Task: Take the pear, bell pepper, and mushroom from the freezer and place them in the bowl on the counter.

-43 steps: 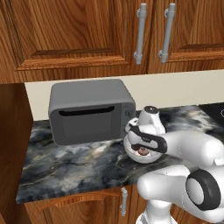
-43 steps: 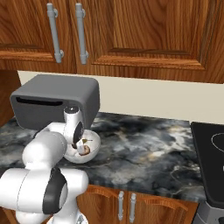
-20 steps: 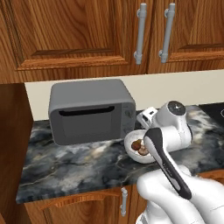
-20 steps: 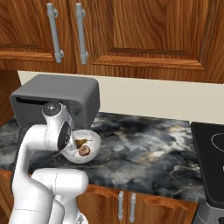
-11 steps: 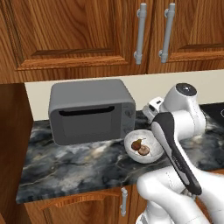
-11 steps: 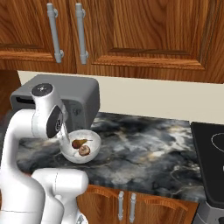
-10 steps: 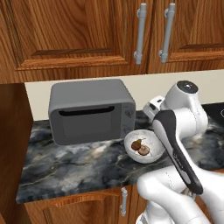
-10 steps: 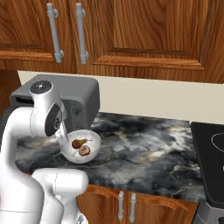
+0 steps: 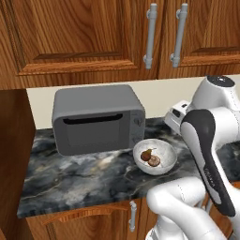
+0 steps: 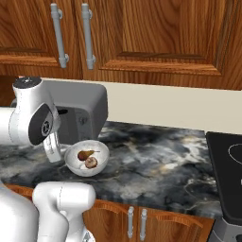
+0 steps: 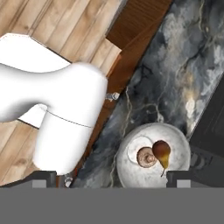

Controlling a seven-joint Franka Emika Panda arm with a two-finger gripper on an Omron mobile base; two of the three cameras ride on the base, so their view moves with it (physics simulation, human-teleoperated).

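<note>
The speckled bowl [image 9: 168, 151] [image 10: 100, 151] [image 11: 131, 173] stands on the dark marbled counter [image 9: 89, 176] [image 10: 156, 165] in front of the microwave's right end. In it lie a brown pear [image 9: 147, 153] [image 10: 84, 154] [image 11: 162, 151] and a brown mushroom [image 9: 154, 161] [image 10: 91, 162] [image 11: 146, 156], side by side. My gripper [image 10: 53, 153] [image 11: 113, 179] hangs in front of the bowl, lifted well off it and pointing down. It is open, its fingertips [image 11: 43, 177] stand wide apart, and nothing is between them. The bell pepper and the freezer are out of view.
A grey microwave [image 9: 98, 119] [image 10: 80, 113] sits at the back of the counter. Wooden wall cabinets with grey handles [image 9: 151, 35] hang above. A black cooktop [image 10: 227, 160] lies to the right. A tall wooden panel [image 9: 14, 154] bounds the counter on the left.
My arm has risen from low over the bowl and swung up and back. The gripper stayed open. The pear and mushroom rest in the bowl, unmoved.
</note>
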